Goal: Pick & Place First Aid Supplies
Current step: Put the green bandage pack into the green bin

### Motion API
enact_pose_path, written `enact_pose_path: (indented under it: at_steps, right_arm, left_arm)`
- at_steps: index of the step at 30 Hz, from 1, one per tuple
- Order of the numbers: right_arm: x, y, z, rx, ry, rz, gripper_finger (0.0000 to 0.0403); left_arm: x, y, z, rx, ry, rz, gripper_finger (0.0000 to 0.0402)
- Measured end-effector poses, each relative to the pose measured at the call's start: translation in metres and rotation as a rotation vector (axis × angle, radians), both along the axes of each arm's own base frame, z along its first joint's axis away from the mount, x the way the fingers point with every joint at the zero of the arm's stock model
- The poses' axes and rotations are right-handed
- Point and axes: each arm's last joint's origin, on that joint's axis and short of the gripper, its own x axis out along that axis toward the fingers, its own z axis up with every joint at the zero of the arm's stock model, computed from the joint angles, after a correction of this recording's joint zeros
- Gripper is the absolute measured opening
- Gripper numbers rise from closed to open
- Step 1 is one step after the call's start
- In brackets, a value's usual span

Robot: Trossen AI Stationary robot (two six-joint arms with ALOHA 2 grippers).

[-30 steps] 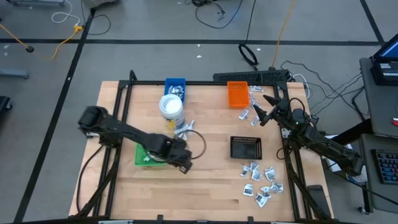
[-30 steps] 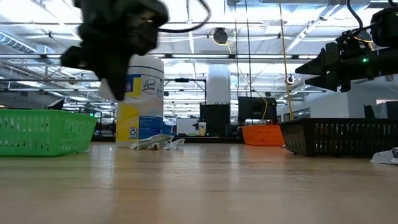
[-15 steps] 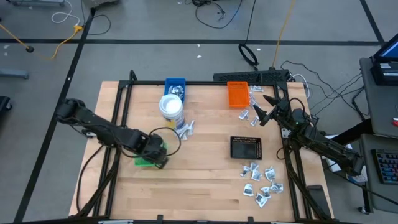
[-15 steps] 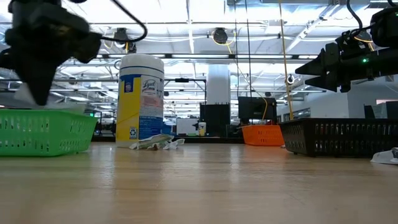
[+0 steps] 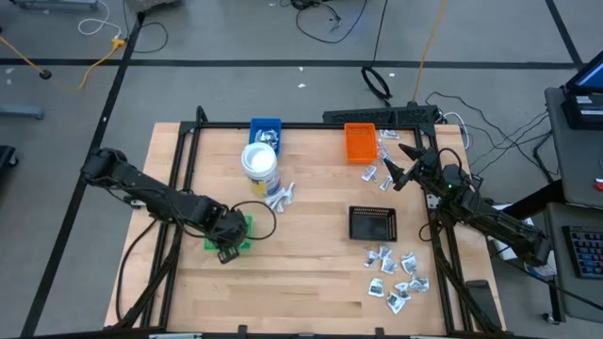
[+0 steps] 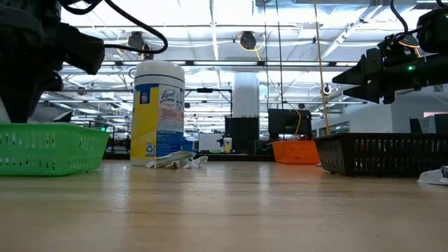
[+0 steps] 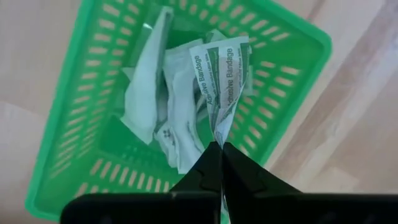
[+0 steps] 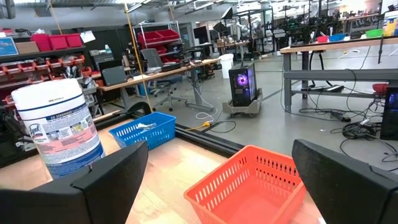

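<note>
The left tool hangs over the green tray near the tabletop's left front, its 2 fingers pressed together on the lower tip of an adhesive bandage packet. The packet stands up from the pinch with its long axis running away from the fingers, straight out over the tray's inside, where several other white packets already lie in a loose heap. That is the relation the coming move turns on — the held packet is directly above the tray's open floor, not over its rim, so letting go should drop it among the others.

The right tool waits at the far right of the tabletop, just beside the orange tray, with its fingers spread wide and nothing between them. A few supplies lie near it, and a bigger scatter of silvery packets sits at the right front, past the black tray — the right arm is clearly the nearer one for those. A small cluster of wrapped pieces lies at the foot of the white tub, between the 2 arms, closer to the left. The blue tray stands behind the tub.
</note>
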Motion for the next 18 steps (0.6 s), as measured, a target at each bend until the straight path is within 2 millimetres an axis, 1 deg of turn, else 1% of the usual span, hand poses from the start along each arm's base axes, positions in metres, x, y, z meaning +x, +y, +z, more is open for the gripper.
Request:
enact_pose_path:
  at_steps: [5, 7, 10, 13, 16, 18]
  right_arm:
    - [0.0, 0.0, 0.0, 0.0, 0.0, 0.001, 0.0393]
    - [0.0, 0.0, 0.0, 0.0, 0.0, 0.0, 0.0393]
    - [0.0, 0.0, 0.0, 0.0, 0.0, 0.0, 0.0393]
    - [0.0, 0.0, 0.0, 0.0, 0.0, 0.0, 0.0393]
    - [0.0, 0.0, 0.0, 0.0, 0.0, 0.0, 0.0393]
    - [0.0, 0.0, 0.0, 0.0, 0.0, 0.0, 0.0393]
  left_arm:
    - [0.0, -0.001, 0.0, -0.02, 0.005, -0.028, 0.0036]
    - [0.0, 0.0, 0.0, -0.009, 0.002, -0.027, 0.006]
    - [-0.001, 0.0, 0.0, -0.004, 0.004, -0.027, 0.0108]
    - [-0.004, 0.002, 0.0, 0.002, 0.048, -0.011, 0.0155]
    - [-0.008, 0.005, 0.005, 0.041, 0.098, 0.013, 0.0186]
    - [-0.008, 0.005, 0.011, 0.066, 0.116, 0.025, 0.0197]
